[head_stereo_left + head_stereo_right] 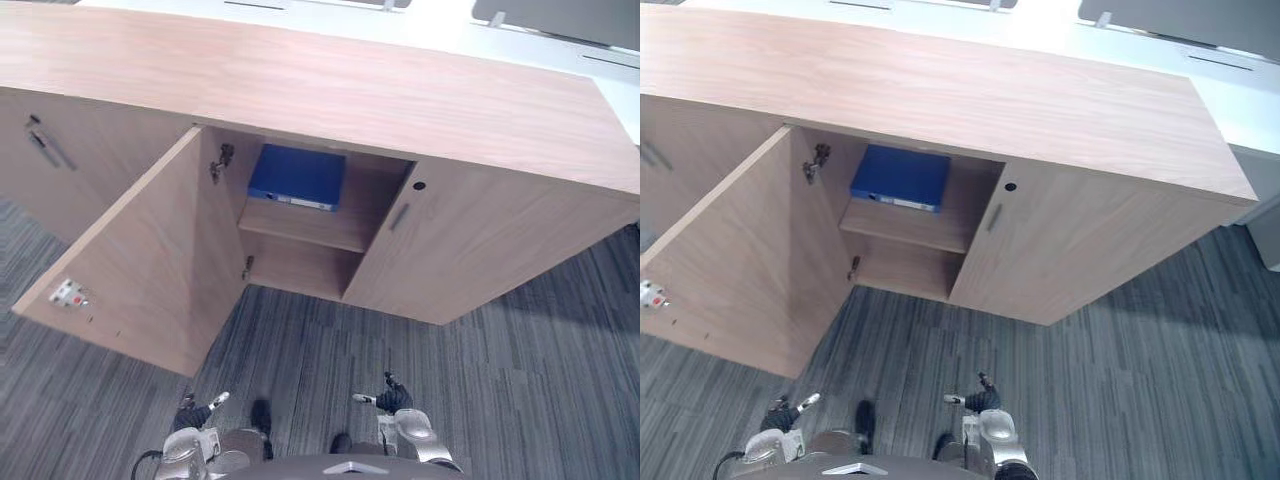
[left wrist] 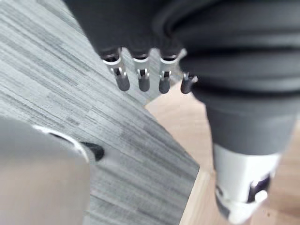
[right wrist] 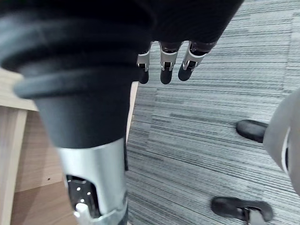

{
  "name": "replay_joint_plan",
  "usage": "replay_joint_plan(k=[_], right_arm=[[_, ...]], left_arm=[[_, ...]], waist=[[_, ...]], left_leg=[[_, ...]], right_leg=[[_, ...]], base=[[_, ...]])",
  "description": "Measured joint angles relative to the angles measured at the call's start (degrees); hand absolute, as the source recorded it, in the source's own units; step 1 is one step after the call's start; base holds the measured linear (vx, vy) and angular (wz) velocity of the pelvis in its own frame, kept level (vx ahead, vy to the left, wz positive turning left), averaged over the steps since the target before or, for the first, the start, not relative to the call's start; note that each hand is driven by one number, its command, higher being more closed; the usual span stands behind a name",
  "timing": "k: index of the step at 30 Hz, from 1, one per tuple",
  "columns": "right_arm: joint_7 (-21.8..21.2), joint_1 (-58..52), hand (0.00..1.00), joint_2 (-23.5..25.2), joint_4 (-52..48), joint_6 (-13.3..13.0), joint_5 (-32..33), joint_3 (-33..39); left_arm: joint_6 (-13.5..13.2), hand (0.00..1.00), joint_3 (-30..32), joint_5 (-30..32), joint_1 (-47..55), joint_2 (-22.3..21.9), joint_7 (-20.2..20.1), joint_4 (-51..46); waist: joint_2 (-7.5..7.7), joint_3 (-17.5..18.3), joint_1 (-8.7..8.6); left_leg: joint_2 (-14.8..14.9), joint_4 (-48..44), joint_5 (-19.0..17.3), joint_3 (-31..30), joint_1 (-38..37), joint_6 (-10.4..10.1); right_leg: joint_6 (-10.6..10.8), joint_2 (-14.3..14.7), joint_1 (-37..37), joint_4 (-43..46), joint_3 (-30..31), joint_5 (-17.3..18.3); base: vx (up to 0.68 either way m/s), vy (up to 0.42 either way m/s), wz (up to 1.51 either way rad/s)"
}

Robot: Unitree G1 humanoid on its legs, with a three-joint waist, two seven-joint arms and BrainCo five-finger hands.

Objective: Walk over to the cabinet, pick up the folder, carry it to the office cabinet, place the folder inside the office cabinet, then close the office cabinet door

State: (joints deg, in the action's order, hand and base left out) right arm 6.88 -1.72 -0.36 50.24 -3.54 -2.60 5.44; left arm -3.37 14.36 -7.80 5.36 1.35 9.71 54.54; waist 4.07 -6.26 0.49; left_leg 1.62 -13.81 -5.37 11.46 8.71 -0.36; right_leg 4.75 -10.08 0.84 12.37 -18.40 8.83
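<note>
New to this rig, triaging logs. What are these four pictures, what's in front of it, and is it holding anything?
It is a two-legged humanoid robot with two arms ending in fingered hands. The two wide pictures come from a stereo camera on its head, looking down. The two close ones come from a camera on each wrist, looking along that hand. In front stands a wooden cabinet on grey carpet. Its left door is swung wide open; the door beside it is shut. A blue folder lies on the upper shelf inside. The left hand and right hand hang low over the carpet, fingers relaxed, holding nothing.
</note>
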Motion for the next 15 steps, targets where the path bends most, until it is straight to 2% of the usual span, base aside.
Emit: replay_joint_plan(k=[1, 3, 5, 6, 8, 10, 12, 15], right_arm=[[0.06, -0.73, 0.0, 0.07, -0.05, 0.15, 0.0, 1.1], [-0.05, -2.05, 0.0, 0.83, 0.33, 0.22, -0.01, 1.49], [0.02, -3.31, 0.0, 1.2, 1.33, 0.3, -0.01, 1.93], [0.11, -2.83, 0.0, 1.04, 2.24, 0.32, 0.0, 2.15], [0.32, -2.56, 0.0, 0.93, 2.73, 0.36, -0.02, 2.13], [1.28, -2.59, 0.0, 1.06, 2.89, 0.36, -0.03, 1.96], [2.04, -2.07, 0.0, 0.8, 3.09, 0.26, -0.03, 1.94], [2.09, -0.82, 0.0, 0.49, 3.08, 0.19, -0.03, 1.46]], left_arm=[[-0.23, 0.0, 0.81, -0.76, 0.4, -0.45, 0.09, 0.01], [-0.24, 0.0, 0.79, -0.95, 1.15, -0.21, 0.48, 0.09], [-0.24, 0.0, 0.82, -0.89, 1.44, 0.39, 1.56, 0.08], [-0.24, 0.0, 1.27, -0.88, 1.27, 0.43, 2.24, 0.02], [-0.2, 0.0, 2.74, -0.89, 1.37, 0.39, 2.87, -0.46], [-0.27, 0.0, 4.44, -1.0, 2.54, 0.43, 4.62, -4.88], [-1.02, 0.0, 5.88, -1.19, 3.07, 1.19, 7.02, -13.58], [-2.37, 0.0, 5.82, -1.64, 3.2, 2.13, 8.76, -20.57]], waist=[[-0.4, 0.3, 0.16], [0.39, 1.19, 0.27], [0.56, 1.92, -0.41], [0.91, 2.02, -0.49], [0.82, 1.99, -0.46], [0.57, 1.9, -0.47], [0.09, 1.86, 0.05], [-0.27, 1.8, 0.08]], left_leg=[[-1.54, 2.81, 0.59, -0.93, -2.22, 0.54], [-3.48, 10.05, 4.06, -1.75, -5.51, 0.88], [-4.85, 17.38, 8.11, -3.77, -8.08, 0.89], [-5.11, 18.42, 9.07, -4.33, -8.36, 1.39], [-5.43, 18.41, 9.21, -4.78, -9.02, 1.6], [-5.72, 18.42, 9.22, -5.47, -9.77, 1.62], [-5.7, 18.44, 9.36, -6.07, -9.91, 1.59], [-5.51, 18.76, 9.54, -6.23, -9.99, 1.39]], right_leg=[[0.34, -0.62, -0.53, 0.22, 0.81, 0.8], [0.09, -1.07, -1.26, -1.89, 1.43, 0.59], [0.17, -0.66, -1.9, -3.85, 1.67, 0.27], [0.42, -0.57, -2.27, -4.57, 1.48, -0.1], [0.65, -0.52, -3.65, -5.95, 1.24, -0.77], [0.99, -0.52, -5.34, -7.08, 0.46, -1.17], [0.86, 0.06, -6.45, -8.29, 0.36, -2.03], [0.38, 0.51, -6.92, -9.1, 0.37, -2.4]], base=[[-0.02, 0.083, 0.2], [-0.02, 0.066, 0.19], [0.0, 0.032, 0.43], [0.0, 0.026, 0.35], [0.03, 0.038, 0.15], [0.05, 0.019, 0.19], [0.02, -0.008, 0.13], [-0.01, -0.01, 0.03]])
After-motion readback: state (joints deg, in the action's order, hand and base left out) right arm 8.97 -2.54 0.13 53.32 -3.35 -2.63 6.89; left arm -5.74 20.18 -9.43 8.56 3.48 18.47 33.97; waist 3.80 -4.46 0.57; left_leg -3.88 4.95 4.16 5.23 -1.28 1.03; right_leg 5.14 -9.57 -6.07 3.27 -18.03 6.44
